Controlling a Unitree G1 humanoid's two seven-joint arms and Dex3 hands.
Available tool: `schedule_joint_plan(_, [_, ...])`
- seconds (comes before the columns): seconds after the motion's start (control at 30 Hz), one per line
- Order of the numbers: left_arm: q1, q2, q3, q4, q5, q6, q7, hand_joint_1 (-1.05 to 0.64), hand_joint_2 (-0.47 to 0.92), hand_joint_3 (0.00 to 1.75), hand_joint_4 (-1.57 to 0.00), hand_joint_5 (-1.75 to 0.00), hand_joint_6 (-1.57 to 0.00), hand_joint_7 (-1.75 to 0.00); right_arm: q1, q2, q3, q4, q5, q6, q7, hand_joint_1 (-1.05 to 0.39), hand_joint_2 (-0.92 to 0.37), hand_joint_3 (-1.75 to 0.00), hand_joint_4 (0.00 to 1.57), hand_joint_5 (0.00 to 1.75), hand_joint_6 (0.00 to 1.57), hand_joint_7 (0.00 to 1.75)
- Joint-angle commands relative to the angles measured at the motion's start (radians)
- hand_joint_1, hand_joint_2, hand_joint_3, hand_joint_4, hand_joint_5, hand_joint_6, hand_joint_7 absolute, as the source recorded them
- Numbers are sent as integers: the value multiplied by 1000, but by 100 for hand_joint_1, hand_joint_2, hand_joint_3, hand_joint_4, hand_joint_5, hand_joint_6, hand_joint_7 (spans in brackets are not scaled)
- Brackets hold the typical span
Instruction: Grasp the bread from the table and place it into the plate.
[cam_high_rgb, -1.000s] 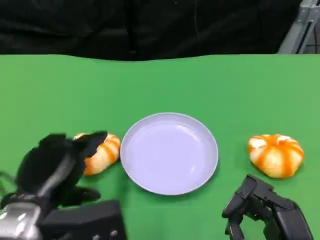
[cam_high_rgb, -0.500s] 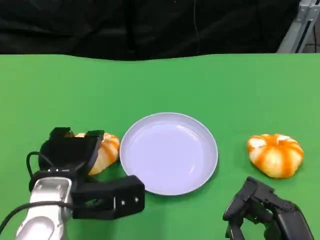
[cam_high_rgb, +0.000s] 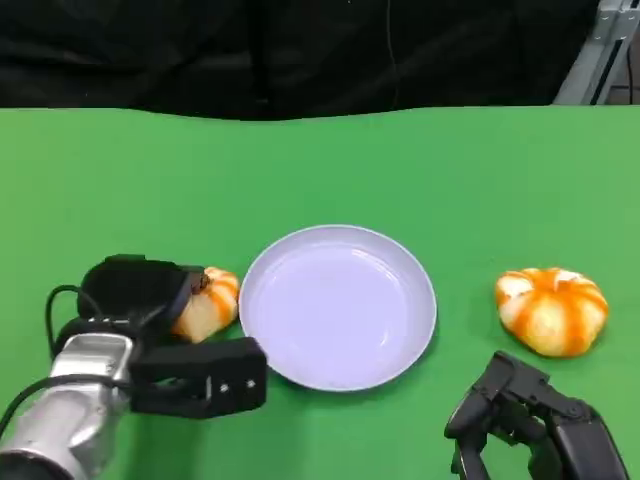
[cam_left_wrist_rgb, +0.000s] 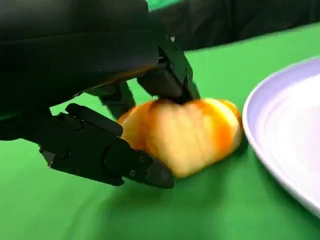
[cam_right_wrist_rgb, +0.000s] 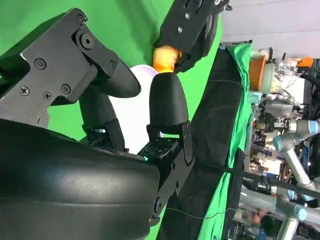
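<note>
Green cloth: it covers the table (cam_high_rgb: 330, 160) in the head view, with black drapes behind the far edge.
Left hand, head view: the left hand (cam_high_rgb: 140, 295) lies over the bread (cam_high_rgb: 208, 302), its fingers closed around the near side of it; the bread is on the cloth, just before the fingertips.
Plate, head view: the pale plate (cam_high_rgb: 338, 305) is just beyond the bread on the side away from the left hand, very close to the bread; whether they touch I cannot tell.
Second bun, head view: another orange bun (cam_high_rgb: 551, 310) sits ahead of the right hand (cam_high_rgb: 525, 425), apart from it, on the far side of the plate from the left hand.
Right hand, head view: fingers curled in, holding nothing.
Left wrist view: the left hand's fingers (cam_left_wrist_rgb: 100, 150) press the bread (cam_left_wrist_rgb: 185, 135) from two sides; the bread rests on the cloth, and the plate's rim (cam_left_wrist_rgb: 260, 130) is just past it.
Right wrist view: the right hand's fingers (cam_right_wrist_rgb: 165, 105) are bent in and hold nothing; far beyond them the left hand (cam_right_wrist_rgb: 192, 27) holds the bread (cam_right_wrist_rgb: 166, 57).
</note>
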Motion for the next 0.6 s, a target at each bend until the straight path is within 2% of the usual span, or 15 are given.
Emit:
schedule_joint_plan(0.03, [-7, 37, 3, 7, -36, -69, 79, -23, 92, 6, -91, -174, -72, -153, -1, -7, -5, 7, 10, -9, -1, -2, -34, -140, 66, 174, 67, 150])
schedule_joint_plan(0.07, [-5, 40, 5, 1, -39, -73, 90, -22, 92, 8, -92, -174, -71, -158, -2, -6, -6, 8, 12, -8, 0, -2, -34, -140, 66, 174, 67, 150])
schedule_joint_plan(0.23, [21, 53, 22, -63, -44, -49, 140, -20, 91, 18, -94, -175, -73, -151, -8, -8, -12, 13, 15, -8, 0, -1, -34, -141, 66, 174, 67, 151])
schedule_joint_plan(0.33, [62, 57, 52, -128, -38, -9, 216, -17, 83, 22, -90, -175, -69, -168, -9, -9, -15, 17, 12, -9, -1, 0, -35, -141, 67, 173, 67, 150])
schedule_joint_plan(0.37, [72, 59, 58, -141, -36, -5, 241, -17, 76, 34, -90, -175, -70, -169, -10, -8, -15, 19, 15, -10, -1, 0, -35, -141, 67, 173, 67, 150])
schedule_joint_plan(0.4, [82, 62, 64, -162, -33, 5, 257, -18, 62, 60, -90, -175, -71, -164, -10, -7, -15, 22, 15, -13, -2, -1, -34, -141, 67, 173, 67, 150])
schedule_joint_plan(0.47, [98, 65, 76, -198, -33, 24, 269, -20, 53, 86, -87, -175, -66, -172, -11, -4, -13, 27, 0, -16, -11, -3, -33, -141, 68, 172, 68, 150])
schedule_joint_plan(0.6, [112, 50, 87, -255, -32, 31, 320, -17, 50, 96, -88, -175, -68, -175, -14, -1, -8, 32, 4, -22, -10, -3, -33, -140, 69, 172, 69, 150])
